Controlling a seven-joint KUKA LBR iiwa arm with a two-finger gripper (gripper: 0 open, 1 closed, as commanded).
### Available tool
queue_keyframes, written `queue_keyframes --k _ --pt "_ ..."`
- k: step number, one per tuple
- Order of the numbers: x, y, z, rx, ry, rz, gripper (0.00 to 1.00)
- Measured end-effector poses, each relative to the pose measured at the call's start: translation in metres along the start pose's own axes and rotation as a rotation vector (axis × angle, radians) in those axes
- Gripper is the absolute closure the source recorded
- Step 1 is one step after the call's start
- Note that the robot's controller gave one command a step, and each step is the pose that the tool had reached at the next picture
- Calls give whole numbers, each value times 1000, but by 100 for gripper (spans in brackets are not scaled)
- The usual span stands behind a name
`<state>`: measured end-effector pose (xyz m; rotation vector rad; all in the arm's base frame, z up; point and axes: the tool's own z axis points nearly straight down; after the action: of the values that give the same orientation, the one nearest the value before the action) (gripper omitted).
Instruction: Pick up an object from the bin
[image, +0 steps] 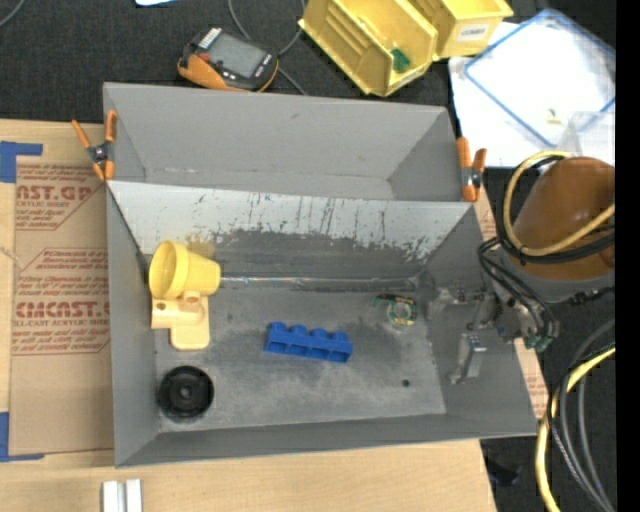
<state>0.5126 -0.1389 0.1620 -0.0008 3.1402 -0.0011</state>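
The gripper (466, 338) hangs low over the right sloping wall of the bin (300, 130). Five loose things lie in the bin, one of each kind. Nearest, just left of the gripper on the right part of the floor, is one small round greenish thing (401, 312). Further left, mid-floor, one blue studded brick (308, 342) lies flat, well apart from the rest. By the left wall one yellow cup (180, 270) lies on its side, touching one pale yellow block (182, 322) just below it. One black round disc (186, 391) sits in the near left corner.

What the small round thing is cannot be made out. The arm's orange-brown cover (565, 215) is cut off at the right edge, and the gripper's body is a dark tangle. Whether the gripper is spread or closed cannot be told. It stands apart from all five things.
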Motion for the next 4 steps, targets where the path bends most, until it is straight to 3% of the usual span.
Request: queue_keyframes --k 1,2,3,4 --pt "0 0 0 0 0 0 100" --pt "0 0 0 0 0 0 100" --pt "28 6 -14 0 0 -30 100" --pt "-40 44 17 -1 -3 -24 0"
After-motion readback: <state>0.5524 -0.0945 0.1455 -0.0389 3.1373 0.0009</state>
